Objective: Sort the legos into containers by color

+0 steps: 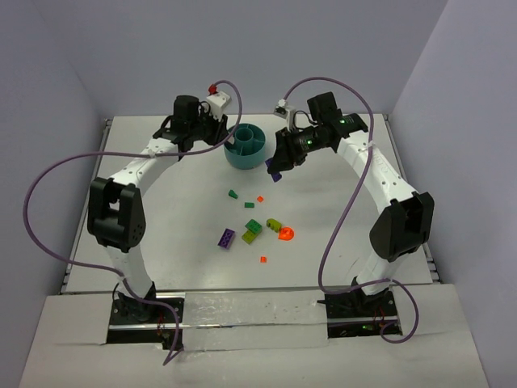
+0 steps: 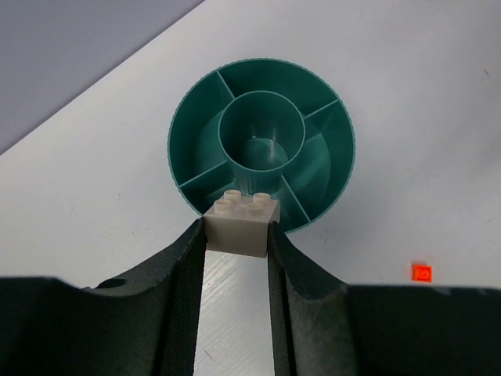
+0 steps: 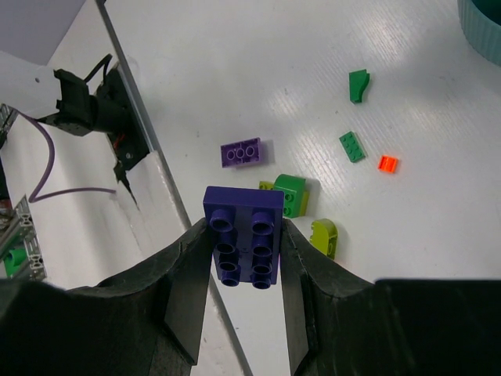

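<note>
The round teal bowl (image 1: pixel 246 147) with wedge compartments stands at the back centre. My left gripper (image 2: pixel 239 233) is shut on a white brick (image 2: pixel 243 223), over the bowl's left rim. To the right of the bowl, my right gripper (image 3: pixel 244 235) is shut on a dark purple plate (image 3: pixel 244 235) and holds it above the table (image 1: pixel 274 172). Loose legos lie mid-table: a purple brick (image 1: pixel 227 238), a green brick (image 1: pixel 254 226), a lime piece (image 1: pixel 275 224), an orange-red piece (image 1: pixel 286 234) and two dark green bits (image 1: pixel 232 194).
Small orange bits lie at mid-table (image 1: pixel 260 199) and nearer the front (image 1: pixel 263 259). One orange bit (image 2: pixel 421 272) shows right of the left fingers. Both arms arch in from the table's sides, with purple cables looping beside them. Walls close the table at back and sides.
</note>
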Controlling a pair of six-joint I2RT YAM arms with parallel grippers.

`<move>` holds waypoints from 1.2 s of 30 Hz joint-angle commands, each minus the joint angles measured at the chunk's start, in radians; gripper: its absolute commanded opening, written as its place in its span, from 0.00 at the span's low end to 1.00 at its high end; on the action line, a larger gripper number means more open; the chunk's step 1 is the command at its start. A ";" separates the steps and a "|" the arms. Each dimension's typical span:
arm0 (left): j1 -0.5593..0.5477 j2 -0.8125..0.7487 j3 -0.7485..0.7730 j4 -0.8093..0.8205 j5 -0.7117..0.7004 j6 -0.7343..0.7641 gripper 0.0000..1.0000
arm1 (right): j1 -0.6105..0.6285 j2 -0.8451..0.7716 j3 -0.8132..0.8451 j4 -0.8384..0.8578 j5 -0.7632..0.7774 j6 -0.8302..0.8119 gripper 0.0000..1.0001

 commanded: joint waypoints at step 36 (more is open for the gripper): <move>-0.015 0.185 0.226 -0.106 0.034 -0.027 0.80 | -0.001 -0.065 -0.163 0.629 0.378 0.332 0.00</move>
